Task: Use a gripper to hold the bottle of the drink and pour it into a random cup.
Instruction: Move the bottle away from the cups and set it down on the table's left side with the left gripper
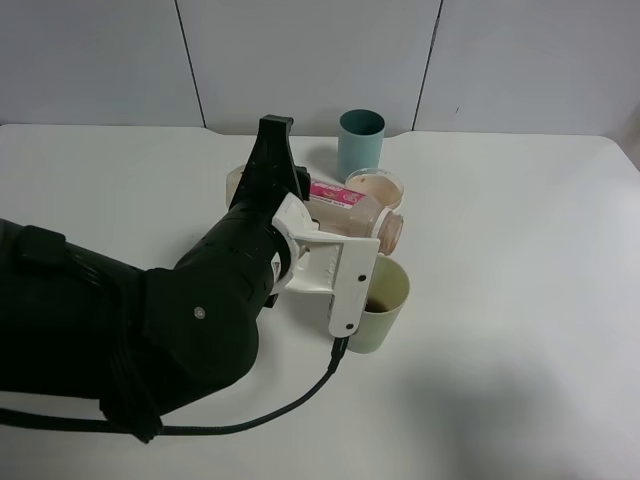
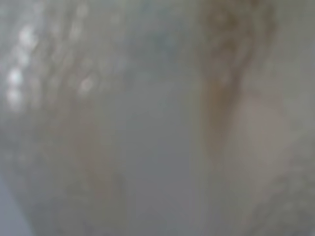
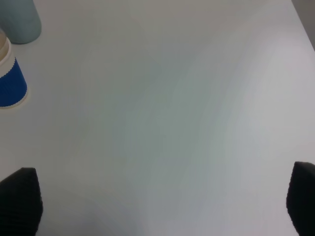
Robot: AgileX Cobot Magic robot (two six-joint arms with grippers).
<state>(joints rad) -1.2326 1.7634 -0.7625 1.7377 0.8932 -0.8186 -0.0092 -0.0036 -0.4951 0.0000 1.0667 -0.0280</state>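
Observation:
My left gripper (image 1: 335, 240), black-fingered on a bulky black arm, is shut on the bottle of the drink (image 1: 350, 213). The bottle lies tipped nearly on its side, and its tan-rimmed mouth (image 1: 392, 231) points right, just above the pale yellowish-green cup (image 1: 388, 300). A little dark brown liquid shows at the cup's bottom. The white gripper housing covers the cup's left side. In the left wrist view the translucent bottle (image 2: 157, 118) fills the picture as a blur. The right gripper (image 3: 162, 206) is open over bare table, only its two dark fingertips showing.
A teal cup (image 1: 360, 140) stands behind the bottle, with the blue-and-white paper cup (image 1: 376, 187) just in front of it. Both also show in the right wrist view: teal cup (image 3: 19, 19), paper cup (image 3: 10, 78). A black cable (image 1: 290, 405) trails across the white table (image 1: 520, 300).

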